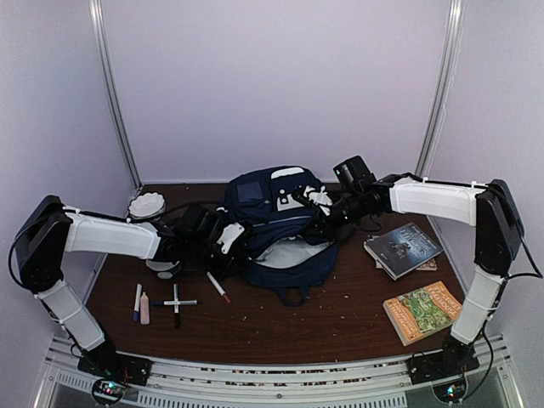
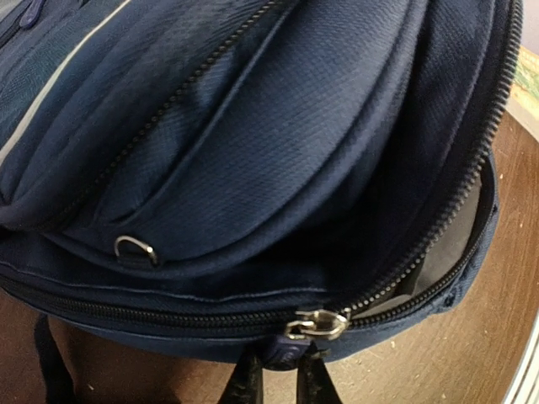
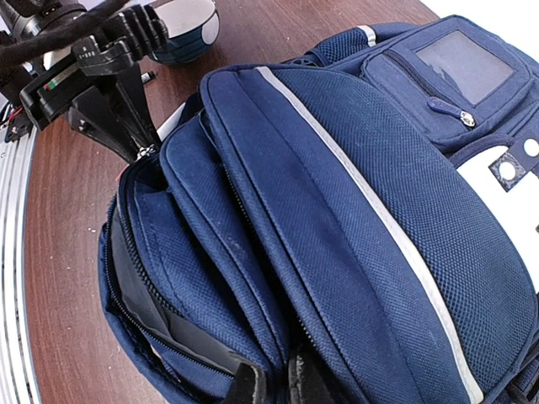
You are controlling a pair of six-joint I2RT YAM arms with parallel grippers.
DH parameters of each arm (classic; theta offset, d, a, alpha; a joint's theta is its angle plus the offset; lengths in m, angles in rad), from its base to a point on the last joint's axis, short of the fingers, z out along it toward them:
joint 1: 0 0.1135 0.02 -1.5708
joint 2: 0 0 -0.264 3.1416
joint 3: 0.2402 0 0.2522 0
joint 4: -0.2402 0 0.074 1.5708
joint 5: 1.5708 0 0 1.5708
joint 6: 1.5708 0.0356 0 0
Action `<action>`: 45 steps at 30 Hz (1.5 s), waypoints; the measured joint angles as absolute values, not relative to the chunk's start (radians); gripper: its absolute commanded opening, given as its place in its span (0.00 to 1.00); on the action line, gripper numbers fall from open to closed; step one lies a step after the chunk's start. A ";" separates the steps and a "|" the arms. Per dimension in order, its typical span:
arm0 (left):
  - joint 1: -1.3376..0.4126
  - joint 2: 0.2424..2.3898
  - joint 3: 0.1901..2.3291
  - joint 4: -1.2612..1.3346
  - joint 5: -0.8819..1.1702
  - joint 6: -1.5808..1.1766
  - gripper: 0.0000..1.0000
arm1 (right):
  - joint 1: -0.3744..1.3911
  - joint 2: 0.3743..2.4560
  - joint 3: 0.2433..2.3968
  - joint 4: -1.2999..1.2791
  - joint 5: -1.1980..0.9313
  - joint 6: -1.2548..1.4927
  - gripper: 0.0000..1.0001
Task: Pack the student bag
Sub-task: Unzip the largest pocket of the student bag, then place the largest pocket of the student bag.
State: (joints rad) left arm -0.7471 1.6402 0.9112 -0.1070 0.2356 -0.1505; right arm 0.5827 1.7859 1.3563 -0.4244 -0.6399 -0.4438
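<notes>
Navy-blue fabric student bag (image 1: 263,212) part unzipped; three books (image 1: 404,248) right, loose pens (image 1: 176,303) lower left, unpacked. My left claw (image 2: 278,380) pinches silver zipper pull (image 2: 318,324); right claw (image 3: 276,380) clamps bag rim.

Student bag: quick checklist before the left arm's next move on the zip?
1. Left gripper at zipper pull: ok.
2. Pull actually clamped: cannot tell.
3. Right gripper pinching student bag fabric: ok.
4. Main compartment unzipped, grey lining showing: ok.
5. Dark book, book under it, green book, pens packed: not ok, all on table.
</notes>
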 measured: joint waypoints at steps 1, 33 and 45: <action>-0.747 1.640 0.911 -0.108 0.234 -0.146 0.00 | 0.582 1.786 1.357 -0.424 -0.640 -0.444 0.04; -0.636 1.673 1.010 -0.271 -0.054 -0.187 0.00 | 0.538 1.786 1.299 -0.339 -0.656 -0.437 0.00; -0.613 1.662 1.021 -0.275 -0.039 -0.205 0.38 | 0.535 1.786 1.307 -0.366 -0.665 -0.413 0.37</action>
State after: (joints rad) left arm -0.6128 1.6623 1.0210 -0.2752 -0.0395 -0.2047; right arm 0.5350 1.7859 1.3071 -0.3660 -0.6647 -0.4126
